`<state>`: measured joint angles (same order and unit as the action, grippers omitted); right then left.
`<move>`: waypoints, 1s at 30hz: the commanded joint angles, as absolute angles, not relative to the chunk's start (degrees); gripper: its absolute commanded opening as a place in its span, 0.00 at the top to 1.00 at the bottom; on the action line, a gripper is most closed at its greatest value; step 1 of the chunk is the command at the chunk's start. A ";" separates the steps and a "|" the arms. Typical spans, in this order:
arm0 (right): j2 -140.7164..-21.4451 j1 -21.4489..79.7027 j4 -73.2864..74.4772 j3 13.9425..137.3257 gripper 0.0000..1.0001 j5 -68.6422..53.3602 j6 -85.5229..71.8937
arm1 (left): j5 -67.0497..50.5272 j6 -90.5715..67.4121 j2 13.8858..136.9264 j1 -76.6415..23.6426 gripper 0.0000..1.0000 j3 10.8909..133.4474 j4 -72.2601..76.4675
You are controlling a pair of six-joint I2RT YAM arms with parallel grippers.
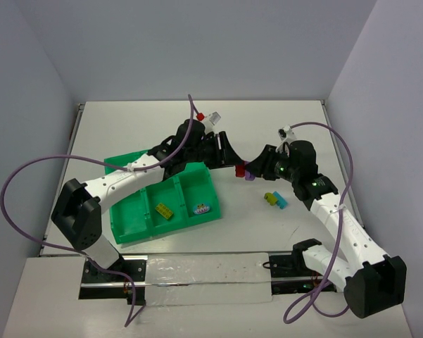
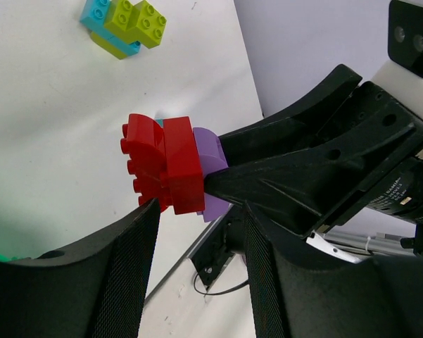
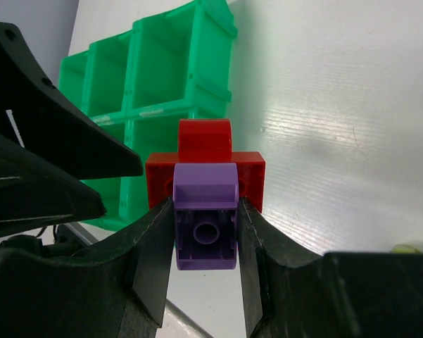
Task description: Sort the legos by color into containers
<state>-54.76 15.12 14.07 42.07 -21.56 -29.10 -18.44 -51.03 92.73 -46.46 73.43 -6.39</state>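
Red brick point(image 2: 162, 165): pressed against a purple brick point(image 3: 205, 225), the two joined as one piece. The red one is on the side facing away from the right wrist.
Where the pair is: in the air over the table point(image 1: 281, 127), to the right of the tray point(image 1: 169, 227) and outside every compartment, between the two grippers.
Right gripper point(image 3: 205, 204): closed narrow on the purple brick, one finger flat on each of its sides. It touches only the purple brick; the red one sticks out past the fingertips.
Left gripper point(image 2: 199, 215): fingers spread wide and gripping nothing. The lower end of the red brick sits right at the mouth of the gap, close to one fingertip. Whether it touches, cannot tell.
Loose cluster point(image 1: 274, 200): a light blue brick and a yellow-green brick stuck together, lying on the table near the right arm, apart from the held pair.
Tray, near row: a yellow-green brick point(image 1: 163, 210) lies in the middle compartment. A small pale piece point(image 1: 202, 208) lies in the right-hand compartment, its colour too small to make out. The left compartment shows only green floor.
Tray, far row: mostly hidden under the left arm, contents not visible.
Arms: both reach inward from their bases and meet nose to nose just past the tray's right corner.
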 commanded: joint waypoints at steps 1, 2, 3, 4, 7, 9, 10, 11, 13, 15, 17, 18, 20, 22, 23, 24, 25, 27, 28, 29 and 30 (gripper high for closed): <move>-53.53 16.01 13.36 45.53 0.97 -21.44 -28.82 | -20.39 -51.15 92.90 -46.76 0.43 76.29 -3.34; -53.61 16.34 13.36 45.61 0.97 -21.36 -28.74 | -20.48 -51.15 92.99 -46.76 0.42 76.29 -3.43; -53.75 16.49 13.31 45.75 0.97 -21.36 -28.83 | -20.57 -51.11 93.17 -46.76 0.42 76.34 -3.47; -53.87 16.63 13.28 45.88 0.97 -21.36 -28.93 | -20.65 -51.07 93.38 -46.77 0.43 76.38 -3.51; -53.95 17.11 13.35 45.97 0.97 -21.37 -29.00 | -20.64 -51.06 93.85 -46.92 0.44 76.45 -3.60; -54.10 17.36 13.31 45.97 0.97 -21.27 -29.09 | -20.57 -50.89 94.31 -47.11 0.46 76.77 -3.74; -54.09 17.44 13.31 46.00 0.97 -21.27 -29.09 | -20.42 -50.80 94.47 -47.23 0.48 76.89 -3.93; -54.14 17.51 13.36 46.08 0.97 -21.27 -29.09 | -20.17 -50.75 94.62 -47.28 0.49 77.04 -4.18; -54.23 17.67 13.28 46.14 0.97 -21.27 -29.09 | -20.01 -50.53 94.85 -47.37 0.51 77.35 -4.51; -54.17 17.75 13.36 46.21 0.97 -21.27 -29.09 | -19.78 -50.45 95.01 -47.44 0.52 77.49 -4.90; -54.14 17.84 13.36 46.38 0.97 -21.36 -29.09 | -19.63 -50.30 95.22 -47.46 0.53 77.52 -5.01; -54.14 17.94 13.41 46.46 0.97 -21.41 -29.09 | -19.55 -50.22 95.27 -47.51 0.53 77.52 -5.06; -54.11 18.05 13.56 46.64 0.97 -21.36 -28.98 | -19.28 -50.16 95.42 -47.55 0.54 77.64 -5.24; -54.03 18.12 13.82 46.85 0.97 -21.26 -28.91 | -19.05 -50.10 95.55 -47.55 0.57 77.96 -5.55; -53.89 18.19 14.00 46.89 0.97 -21.15 -28.83 | -18.91 -50.10 95.62 -47.55 0.61 78.00 -5.66; -53.75 18.26 14.18 46.92 0.97 -21.04 -28.76 | -18.77 -50.10 95.69 -47.55 0.66 78.04 -5.77; -53.58 18.28 14.24 46.93 0.97 -21.01 -28.74 | -18.72 -50.10 95.71 -47.55 0.70 78.05 -5.80; -53.31 18.28 14.63 47.20 0.97 -20.50 -28.63 | -18.35 -49.99 95.93 -47.55 0.84 78.59 -6.44; -53.18 18.28 14.76 47.20 0.97 -20.31 -28.57 | -18.03 -49.93 96.06 -47.55 0.91 78.91 -7.00; -53.12 18.28 14.93 47.31 0.97 -20.36 -28.51 | -18.02 -49.87 96.34 -47.55 0.96 79.26 -7.58; -53.09 18.28 15.14 47.49 0.97 -20.27 -28.44 | -17.90 -49.80 96.62 -47.55 1.00 79.64 -8.18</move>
